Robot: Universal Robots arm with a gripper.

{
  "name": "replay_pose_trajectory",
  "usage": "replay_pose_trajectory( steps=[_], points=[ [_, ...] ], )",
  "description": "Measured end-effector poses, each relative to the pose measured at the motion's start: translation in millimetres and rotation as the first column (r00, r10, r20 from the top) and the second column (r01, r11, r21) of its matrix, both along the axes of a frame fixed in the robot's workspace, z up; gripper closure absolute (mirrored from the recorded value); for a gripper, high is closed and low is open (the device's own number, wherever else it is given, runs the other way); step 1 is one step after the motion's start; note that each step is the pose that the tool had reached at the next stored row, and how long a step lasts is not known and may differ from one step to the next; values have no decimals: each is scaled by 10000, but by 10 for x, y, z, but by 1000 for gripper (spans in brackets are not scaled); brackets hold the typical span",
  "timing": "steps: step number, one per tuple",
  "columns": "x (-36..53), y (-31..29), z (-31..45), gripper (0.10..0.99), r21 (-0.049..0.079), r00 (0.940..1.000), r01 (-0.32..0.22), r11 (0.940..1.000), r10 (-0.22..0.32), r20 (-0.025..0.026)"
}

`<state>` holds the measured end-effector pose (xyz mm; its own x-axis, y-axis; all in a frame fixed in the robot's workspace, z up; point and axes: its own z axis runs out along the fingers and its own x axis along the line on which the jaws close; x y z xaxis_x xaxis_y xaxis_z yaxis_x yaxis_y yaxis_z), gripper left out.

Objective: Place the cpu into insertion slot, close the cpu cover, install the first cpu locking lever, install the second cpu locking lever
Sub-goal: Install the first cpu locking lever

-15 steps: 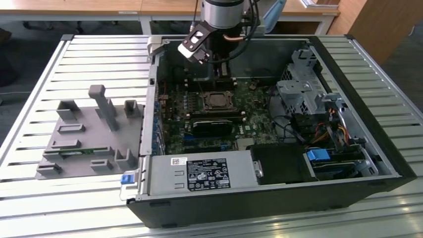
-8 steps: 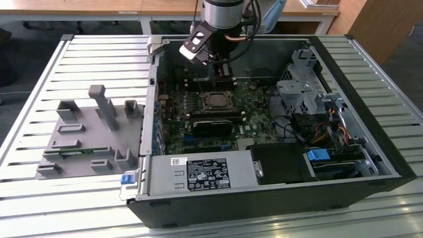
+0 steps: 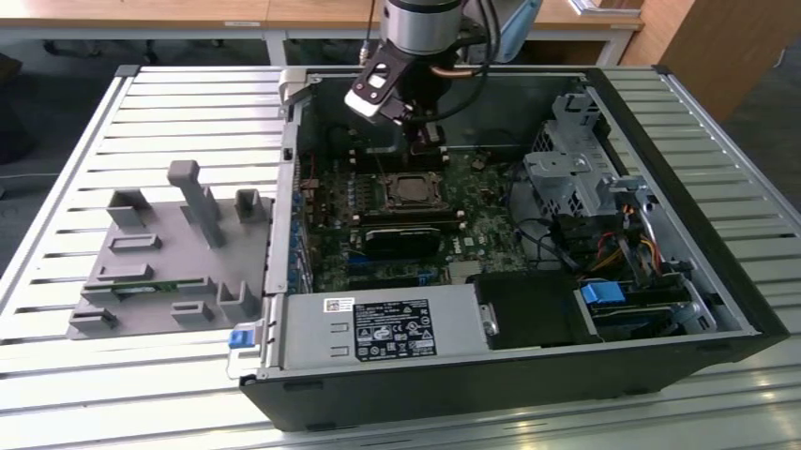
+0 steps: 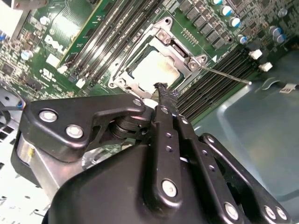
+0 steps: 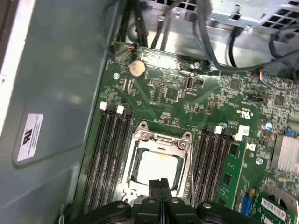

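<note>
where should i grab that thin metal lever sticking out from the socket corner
Probably take the lever near its free end, where it juts clear of the socket across the memory slots. Come from above and pinch across its width: it's a thin straight rod, so only its sides offer grip.

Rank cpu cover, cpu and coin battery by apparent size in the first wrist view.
1. cpu cover: its frame encloses the chip.
2. cpu: sits inside the cover's window; the claw hides part of one edge.
3. coin battery: clearly smallest, though it lies farther from the camera, which shrinks it somewhat.
</note>
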<state>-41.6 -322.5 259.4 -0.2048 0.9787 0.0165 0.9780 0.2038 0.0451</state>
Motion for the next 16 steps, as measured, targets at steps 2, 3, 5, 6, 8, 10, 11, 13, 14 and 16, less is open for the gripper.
replay_pose_trajectory(
  steps=[2,3,5,6,8,10,11,13,14,16],
  points=[
    [0,0,0,980,0,9998,-216,9998,216,0],
    [0,0,0,980,0,9995,-317,9995,317,0],
    [0,0,0,980,0,9987,-509,9987,509,0],
    [0,0,0,980,0,9982,-603,9982,603,0],
    [0,0,0,980,0,9969,-792,9969,792,0],
    [0,0,0,980,0,9953,-967,9953,967,0],
    [0,0,0,980,-1,9945,-1047,9945,1047,0],
    [0,0,0,980,0,9927,-1205,9927,1205,0],
    [0,0,0,980,0,9918,-1280,9918,1280,0],
    [0,0,0,980,0,9898,-1427,9898,1427,0]
  ],
)
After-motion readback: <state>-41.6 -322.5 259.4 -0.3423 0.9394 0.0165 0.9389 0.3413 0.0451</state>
